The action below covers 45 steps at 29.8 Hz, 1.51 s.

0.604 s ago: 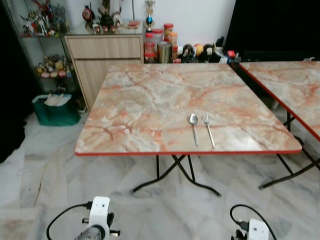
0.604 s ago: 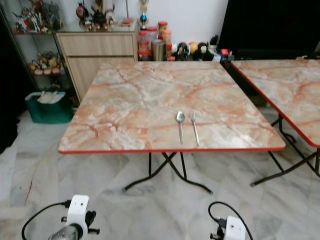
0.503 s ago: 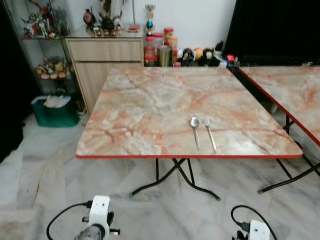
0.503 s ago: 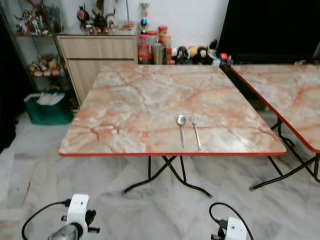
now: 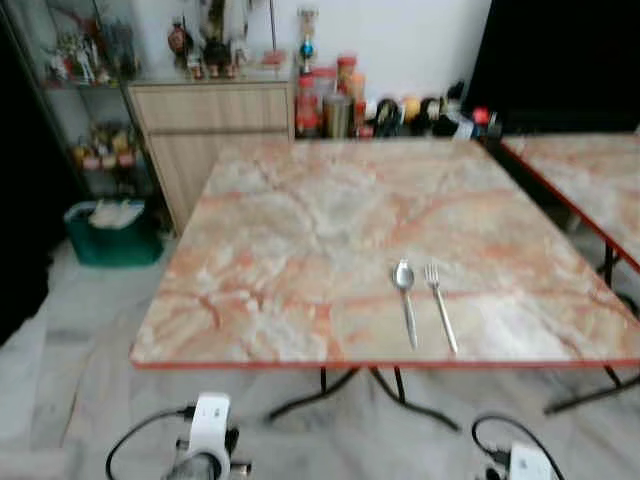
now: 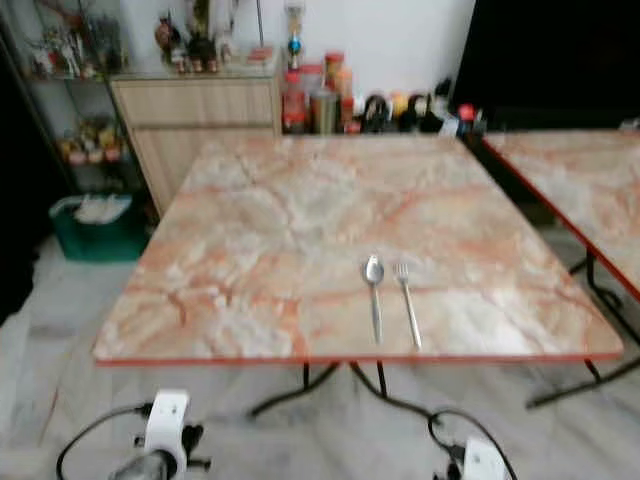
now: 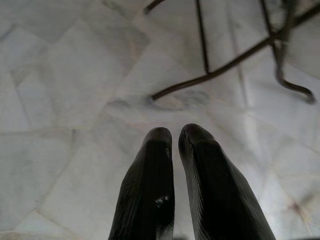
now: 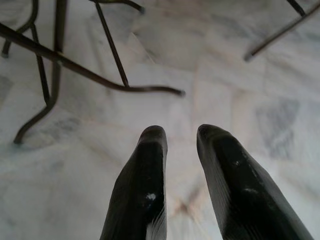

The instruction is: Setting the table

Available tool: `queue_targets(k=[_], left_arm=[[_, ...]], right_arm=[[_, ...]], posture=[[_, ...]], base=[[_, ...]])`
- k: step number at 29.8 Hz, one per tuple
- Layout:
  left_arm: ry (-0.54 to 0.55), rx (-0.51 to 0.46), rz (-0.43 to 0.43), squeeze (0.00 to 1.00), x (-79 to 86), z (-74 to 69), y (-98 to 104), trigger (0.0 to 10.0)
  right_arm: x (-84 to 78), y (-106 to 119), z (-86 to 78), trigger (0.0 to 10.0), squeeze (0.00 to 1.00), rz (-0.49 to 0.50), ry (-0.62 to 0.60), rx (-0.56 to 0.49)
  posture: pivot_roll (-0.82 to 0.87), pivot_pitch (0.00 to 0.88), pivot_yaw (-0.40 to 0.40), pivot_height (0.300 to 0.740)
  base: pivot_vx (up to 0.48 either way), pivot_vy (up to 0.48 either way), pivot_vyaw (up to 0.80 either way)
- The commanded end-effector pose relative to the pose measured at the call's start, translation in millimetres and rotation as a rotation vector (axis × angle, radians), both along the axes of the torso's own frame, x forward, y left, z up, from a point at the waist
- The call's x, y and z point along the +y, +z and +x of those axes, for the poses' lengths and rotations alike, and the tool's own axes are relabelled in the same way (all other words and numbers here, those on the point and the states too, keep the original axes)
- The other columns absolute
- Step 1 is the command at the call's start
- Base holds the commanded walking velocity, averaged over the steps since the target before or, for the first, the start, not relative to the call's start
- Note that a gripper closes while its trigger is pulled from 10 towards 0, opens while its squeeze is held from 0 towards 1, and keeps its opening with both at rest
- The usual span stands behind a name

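Far left: green plastic bin (image 5: 110, 233) on pale marble floor (image 5: 70, 350), next to light wood cabinet (image 5: 215, 120) w/ figurines on top, blurred; row of jars and bottles (image 5: 330, 90) along wall behind table, labels unreadable.
Centre: square orange-and-cream marble-pattern folding table w/ red edge (image 5: 300, 260); silver metal spoon (image 5: 405, 300) and silver metal fork (image 5: 440, 305) lie side by side, close but apart, on near-right part of top, bowl and tines pointing away from robot, handles toward near edge; whole pic soft w/ motion blur.
Right: second matching marble-pattern table (image 5: 590, 180), cut off by frame edge.
Left gripper (image 7: 175, 137) hangs low over floor, black fingers nearly touching, thin slit only, holding nothing; right gripper (image 8: 181, 135) likewise low over floor, fingers slightly parted, empty; black table legs (image 8: 75, 67) beyond it.
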<state>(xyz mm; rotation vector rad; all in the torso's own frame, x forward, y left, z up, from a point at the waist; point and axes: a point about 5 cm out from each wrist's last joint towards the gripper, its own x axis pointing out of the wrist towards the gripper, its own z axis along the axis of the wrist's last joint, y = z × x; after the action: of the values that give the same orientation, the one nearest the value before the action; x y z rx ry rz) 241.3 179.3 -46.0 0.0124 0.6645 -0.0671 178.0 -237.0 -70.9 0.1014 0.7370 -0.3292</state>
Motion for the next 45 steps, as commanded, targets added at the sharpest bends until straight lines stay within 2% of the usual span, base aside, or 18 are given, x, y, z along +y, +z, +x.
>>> queue_targets(k=[1,10,13,17,20,22,24,28,32,34,35,37,39,43,45], left_arm=[[0.024,0.032,0.027,0.0,11.8,-6.9,-3.9,10.0],[0.044,0.068,0.047,0.0,20.3,-18.7,-10.4,10.0],[0.072,0.106,0.065,0.0,29.3,-28.8,-15.5,10.0],[0.091,0.121,0.071,0.0,34.0,-33.5,-17.5,10.0],[0.111,0.147,0.084,0.0,41.3,-42.2,-21.0,10.0],[0.128,0.163,0.093,0.0,45.1,-47.0,-22.9,10.0],[0.132,0.166,0.093,0.0,45.4,-47.9,-23.4,10.0],[0.143,0.182,0.09,0.0,45.4,-51.6,-25.6,10.0],[0.141,0.185,0.09,0.0,44.9,-52.0,-25.9,10.0],[0.141,0.193,0.091,0.0,43.6,-51.3,-26.2,10.0],[0.141,0.193,0.091,0.0,43.6,-51.3,-26.2,10.0],[0.133,0.198,0.091,0.0,41.7,-48.9,-25.8,10.0],[0.131,0.199,0.091,0.0,41.3,-48.6,-25.7,10.0],[0.121,0.203,0.093,0.0,39.5,-47.6,-25.8,10.0],[0.12,0.206,0.093,0.0,39.3,-48.7,-26.4,10.0]], right_arm=[[8.4,-2.6,-0.8,10.0,0.0,0.015,0.015,0.009],[8.8,-8.5,-13.7,10.0,0.0,0.014,0.029,0.045],[9.9,-10.9,-18.4,10.0,0.0,0.019,0.027,0.059],[10.0,-11.0,-18.7,10.0,0.0,0.02,0.026,0.059],[12.1,-10.0,-18.2,10.0,0.0,0.018,0.04,0.033],[15.3,-9.3,-20.1,10.0,0.0,-0.012,0.102,0.013],[16.3,-9.2,-20.9,10.0,0.0,-0.012,0.114,0.005],[19.5,-2.2,-30.9,10.0,0.0,-0.075,0.232,-0.106],[19.3,-1.3,-32.6,10.0,0.0,-0.085,0.246,-0.115],[13.1,15.8,-39.2,10.0,0.0,-0.167,0.315,-0.228],[13.1,15.8,-39.2,10.0,0.0,-0.167,0.315,-0.228],[13.2,34.4,-34.5,10.0,0.0,-0.219,0.367,-0.322],[13.4,36.6,-33.4,10.0,0.0,-0.222,0.371,-0.332],[30.3,66.9,-16.6,10.0,0.0,-0.232,0.464,-0.47],[35.0,75.0,-12.3,10.0,0.0,-0.236,0.484,-0.503]], posture=[[0.04,0.0,-0.052,0.74],[0.04,0.0,-0.051,0.74],[0.04,0.0,-0.049,0.74],[0.04,0.0,-0.046,0.74],[0.03,0.0,-0.045,0.74],[0.03,0.0,-0.045,0.74],[0.03,0.0,-0.045,0.74],[0.01,0.0,-0.042,0.74],[0.01,0.0,-0.042,0.74],[-0.01,0.004,-0.041,0.74],[-0.01,0.004,-0.041,0.74],[-0.03,0.01,-0.038,0.74],[-0.03,0.01,-0.038,0.74],[-0.04,0.004,-0.04,0.74],[-0.04,0.0,-0.041,0.74]], base=[[0.0,0.0,0.0],[0.0,0.0,0.0],[0.0,0.0,0.0],[0.0,0.0,0.0],[0.0,0.0,0.0],[0.0,0.0,0.0],[0.0,0.0,0.0],[0.0,0.0,0.0],[0.0,0.0,0.0],[0.0,0.0,0.0],[0.0,0.0,0.0],[0.0,0.0,0.0],[0.0,0.0,0.0],[0.0,0.0,0.0],[0.0,0.0,0.0]])
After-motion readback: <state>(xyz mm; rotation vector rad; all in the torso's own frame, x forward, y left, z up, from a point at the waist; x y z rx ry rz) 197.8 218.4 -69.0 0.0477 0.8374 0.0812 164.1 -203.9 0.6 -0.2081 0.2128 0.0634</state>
